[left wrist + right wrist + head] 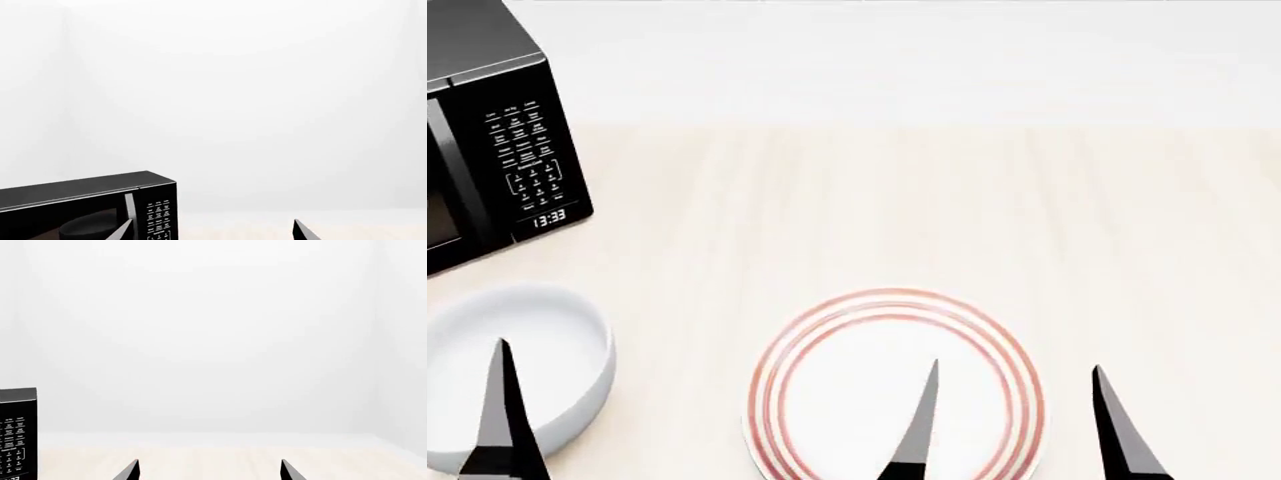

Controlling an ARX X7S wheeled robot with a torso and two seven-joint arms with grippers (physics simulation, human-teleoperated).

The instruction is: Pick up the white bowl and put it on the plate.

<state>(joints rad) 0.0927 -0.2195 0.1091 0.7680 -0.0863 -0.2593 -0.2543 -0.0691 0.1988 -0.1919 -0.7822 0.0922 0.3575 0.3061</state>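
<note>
The white bowl (561,350) sits upright on the light wooden table at the near left in the head view. The plate (854,385), flat with red rings, lies to its right, apart from it. My left gripper (212,231) is open and empty; in the head view one of its fingers (501,410) shows over the bowl, the other is out of frame. My right gripper (1014,410) is open and empty, with one finger over the plate's right half and one beyond its right edge. Neither wrist view shows bowl or plate.
A black microwave (507,150) stands at the table's far left, its keypad facing me; it also shows in the left wrist view (80,200) and the right wrist view (17,432). A white wall lies behind the table (961,220).
</note>
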